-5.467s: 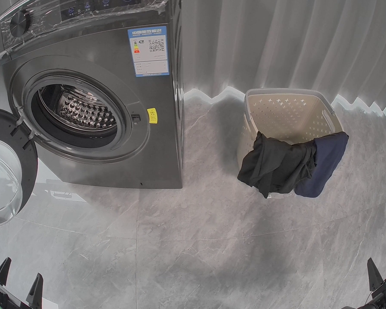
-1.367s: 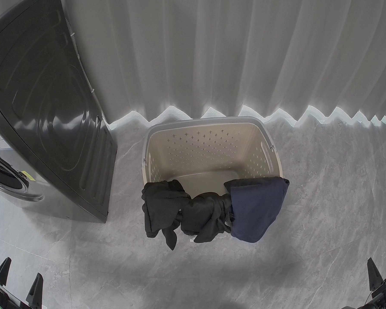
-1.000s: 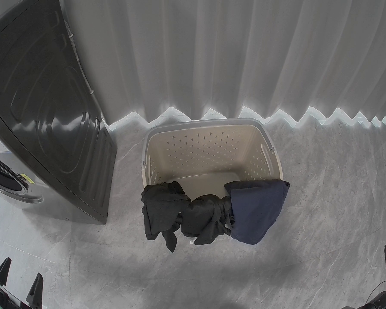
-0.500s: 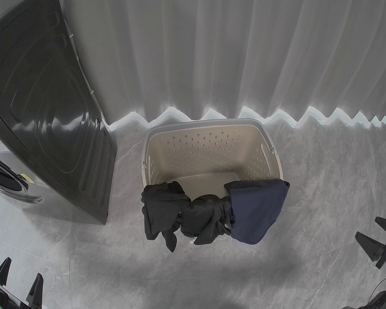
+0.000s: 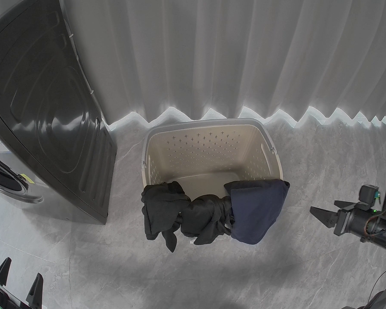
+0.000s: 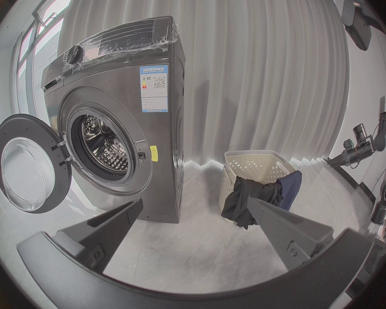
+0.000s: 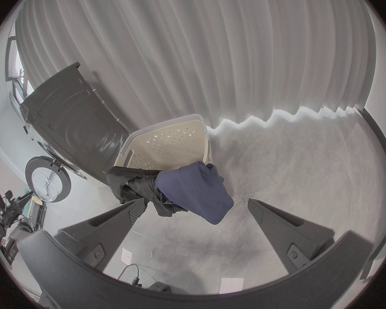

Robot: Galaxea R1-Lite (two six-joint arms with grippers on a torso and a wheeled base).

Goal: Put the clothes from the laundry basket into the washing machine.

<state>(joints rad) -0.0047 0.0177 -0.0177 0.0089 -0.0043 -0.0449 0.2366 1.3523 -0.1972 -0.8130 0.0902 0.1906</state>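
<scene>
Clothes [image 5: 201,219], black and navy, hang over the near rim of the laundry basket [image 5: 206,123]. Right gripper [image 5: 324,210] is right of the basket, fingers spread, empty, pointing at it. Left gripper [image 5: 22,271] is near-left of the basket, spread, empty. Washing machine [image 5: 43,108] is left of the basket, door [image 6: 30,164] open.

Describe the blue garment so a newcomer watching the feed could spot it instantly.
Right of the washing machine, before the white curtain, stands a beige laundry basket. Two garments hang over its near rim. The navy garment is the smooth one on the side of the right gripper, touching the crumpled black garment.
</scene>
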